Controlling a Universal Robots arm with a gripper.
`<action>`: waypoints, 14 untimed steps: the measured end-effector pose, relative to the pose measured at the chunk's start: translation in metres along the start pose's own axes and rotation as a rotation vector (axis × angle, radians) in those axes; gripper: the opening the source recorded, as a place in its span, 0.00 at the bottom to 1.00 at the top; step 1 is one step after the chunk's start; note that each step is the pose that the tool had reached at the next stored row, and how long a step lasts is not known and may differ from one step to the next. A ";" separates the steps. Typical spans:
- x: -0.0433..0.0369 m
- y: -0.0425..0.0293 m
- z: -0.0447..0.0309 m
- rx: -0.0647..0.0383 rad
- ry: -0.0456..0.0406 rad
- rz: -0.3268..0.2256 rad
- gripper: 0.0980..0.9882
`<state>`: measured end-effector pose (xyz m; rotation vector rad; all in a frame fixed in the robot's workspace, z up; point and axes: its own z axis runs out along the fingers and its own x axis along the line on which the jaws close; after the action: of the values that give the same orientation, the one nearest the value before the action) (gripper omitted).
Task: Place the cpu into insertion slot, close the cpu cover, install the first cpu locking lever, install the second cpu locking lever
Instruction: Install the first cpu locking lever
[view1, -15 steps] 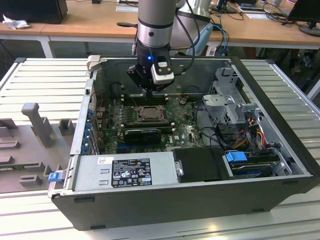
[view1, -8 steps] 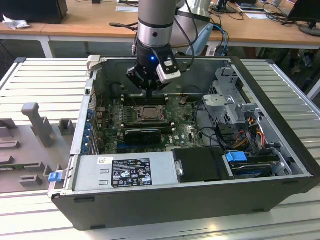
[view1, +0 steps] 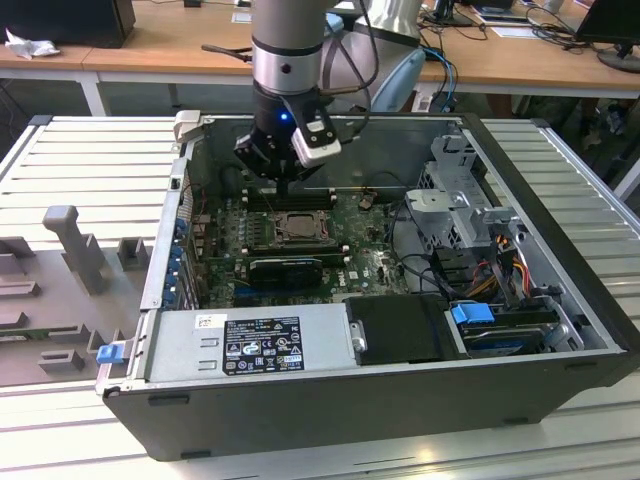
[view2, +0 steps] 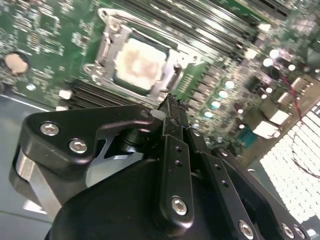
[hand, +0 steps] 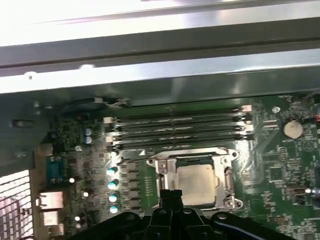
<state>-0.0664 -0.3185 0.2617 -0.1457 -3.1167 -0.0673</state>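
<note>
The cpu sits in the insertion slot, and the cpu cover lies flat around it. The tool is pinched closed, holding nothing, near the cover's edge. I think any push should be slow and straight.

cpu in insertion slot

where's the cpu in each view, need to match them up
Exterior view: cpu sits mid-motherboard, just under the gripper.
First wrist view: cpu ringed by silver metal, just beyond the gripper.
Second wrist view: same silver-ringed cpu, beyond the gripper.
Shared landmark: the long black memory slots beside it.
</note>
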 end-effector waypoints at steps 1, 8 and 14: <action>0.0036 -0.0004 0.0001 0.000 -0.0009 0.000 0.01; 0.0374 -0.0003 0.0022 -0.002 -0.0066 -0.001 0.01; 0.0465 0.0245 0.0095 -0.001 -0.0060 -0.014 0.01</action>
<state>-0.1105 -0.2894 0.2544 -0.1242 -3.1240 -0.0695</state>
